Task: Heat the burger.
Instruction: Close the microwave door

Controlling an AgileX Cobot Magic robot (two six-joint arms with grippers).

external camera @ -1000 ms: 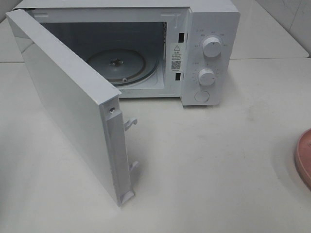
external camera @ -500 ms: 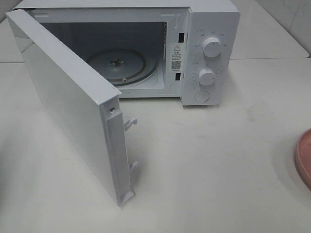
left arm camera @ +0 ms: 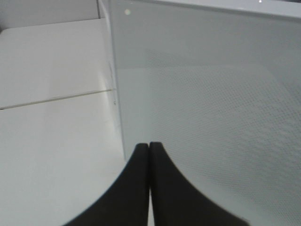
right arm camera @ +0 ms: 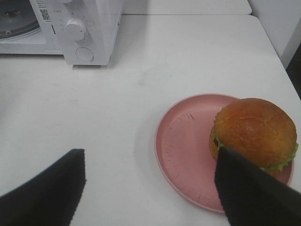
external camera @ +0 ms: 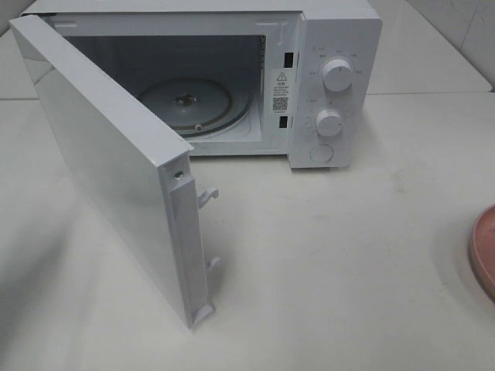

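Observation:
The burger (right arm camera: 256,132), golden-brown bun with a green lettuce frill, sits on a round pink plate (right arm camera: 183,146) in the right wrist view. My right gripper (right arm camera: 150,188) is open, its fingers spread wide above the plate, one finger (right arm camera: 249,193) overlapping the burger's near edge. The high view shows only the plate's rim (external camera: 483,251) at the right edge; the burger is out of that view. My left gripper (left arm camera: 149,150) is shut and empty, close to the outer face of the open microwave door (left arm camera: 211,117). Neither arm shows in the high view.
The white microwave (external camera: 332,69) stands at the back of the table with its door (external camera: 100,162) swung wide open to the left. Its glass turntable (external camera: 189,104) holds nothing. Two knobs (external camera: 337,75) and a button are on its right panel.
A faint shadow at the lower left of the table has shifted slightly. Microwave, door and plate rim have not moved.

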